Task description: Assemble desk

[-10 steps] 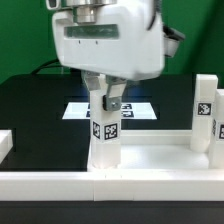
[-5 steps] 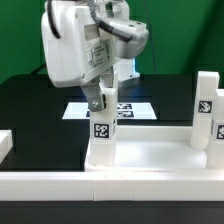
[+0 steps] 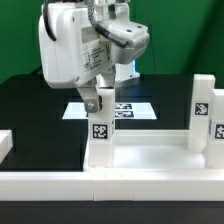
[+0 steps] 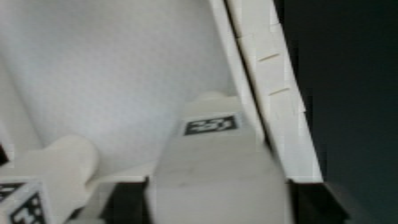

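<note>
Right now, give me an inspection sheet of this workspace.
Surface: black table top, bare in the parts that show.
Job's things: white plastic tray-like desk top lies flat; one white block leg with a black-and-white tag stands upright in it near the middle of the exterior view, and two more tagged legs stand at the exterior view's right.
Clutter: flat white marker board behind the desk top; long white rail-like border in front.
Grippers: the gripper sits at the top of the middle leg; whether it grips cannot be told.
Cables: a black cable and a grey braided one run over the top of the arm.
Surroundings: green backdrop.
</note>
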`<action>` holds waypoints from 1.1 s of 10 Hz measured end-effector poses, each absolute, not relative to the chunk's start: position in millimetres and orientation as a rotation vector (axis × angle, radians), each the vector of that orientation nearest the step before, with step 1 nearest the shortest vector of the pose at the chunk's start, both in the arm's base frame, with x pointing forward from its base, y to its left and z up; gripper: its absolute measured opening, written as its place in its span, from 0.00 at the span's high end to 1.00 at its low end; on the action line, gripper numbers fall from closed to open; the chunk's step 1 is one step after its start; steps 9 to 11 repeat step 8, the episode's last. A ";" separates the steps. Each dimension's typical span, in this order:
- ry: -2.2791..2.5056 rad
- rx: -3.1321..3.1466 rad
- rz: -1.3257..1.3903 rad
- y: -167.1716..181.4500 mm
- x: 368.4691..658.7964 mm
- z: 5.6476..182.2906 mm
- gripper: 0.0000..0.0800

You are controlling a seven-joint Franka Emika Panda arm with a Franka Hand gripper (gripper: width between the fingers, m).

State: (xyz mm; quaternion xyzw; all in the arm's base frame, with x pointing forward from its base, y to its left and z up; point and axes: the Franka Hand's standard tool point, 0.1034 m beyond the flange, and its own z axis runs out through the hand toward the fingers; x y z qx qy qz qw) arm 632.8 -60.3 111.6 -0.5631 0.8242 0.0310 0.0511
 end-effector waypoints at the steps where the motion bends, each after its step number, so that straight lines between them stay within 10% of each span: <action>1: 2.498 -1.717 0.090 -57.0 635.1 115.5 0.29; 5: 2.412 -1.690 0.095 -45.4 645.1 176.4 0.19; 11: 2.418 -1.694 0.089 -45.5 644.6 170.8 0.19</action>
